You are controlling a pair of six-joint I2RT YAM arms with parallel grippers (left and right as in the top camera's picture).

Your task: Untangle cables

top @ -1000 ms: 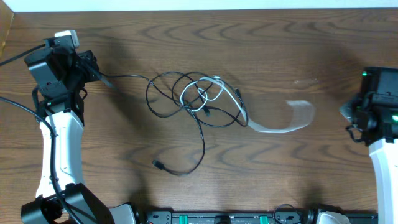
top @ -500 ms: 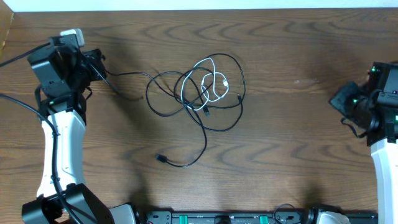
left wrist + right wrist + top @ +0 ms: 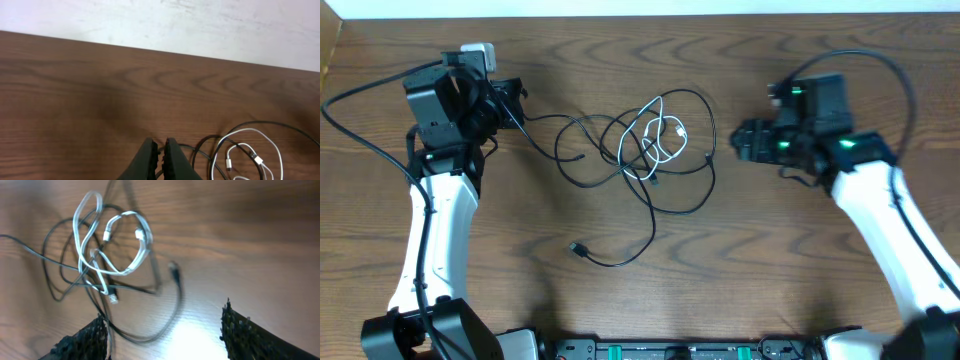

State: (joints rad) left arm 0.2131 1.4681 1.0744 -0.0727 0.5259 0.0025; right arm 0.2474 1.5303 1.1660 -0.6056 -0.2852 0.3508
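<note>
We log: left pincer (image 3: 160, 143) pinching black cable (image 3: 545, 118) near far-left bench (image 3: 770, 260) corner; right pincer (image 3: 165, 311) spread, empty. Separation step under way, we judge; next: right grips white cable (image 3: 148, 244), draws toward right edge

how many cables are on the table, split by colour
black cables: 2
white cable: 1
total: 3
</note>
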